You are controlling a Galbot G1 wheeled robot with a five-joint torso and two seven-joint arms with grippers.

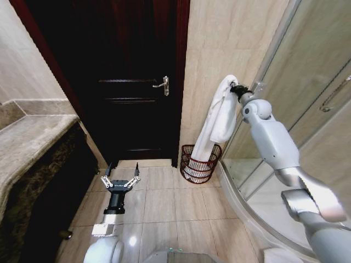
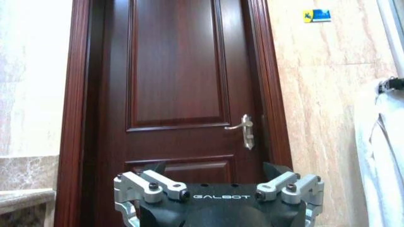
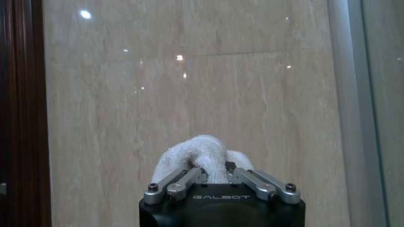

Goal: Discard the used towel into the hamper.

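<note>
Down low and closest in, the left gripper (image 1: pixel 123 176) hangs idle over the floor tiles (image 1: pixel 164 205), its jaws spread wide and holding nothing, pointed toward the dark wooden door (image 1: pixel 129 82). Farther off and higher up, the right gripper (image 1: pixel 235 89) is raised by the beige wall (image 1: pixel 219 44), its jaws pinching the top fold of the white towel (image 1: pixel 216 123). From those jaws the towel drapes straight down, and its lower end dips inside the hamper (image 1: pixel 198 163), which stands on the floor directly below the jaws, against the wall between the door and the glass shower screen (image 1: pixel 307 71).
</note>
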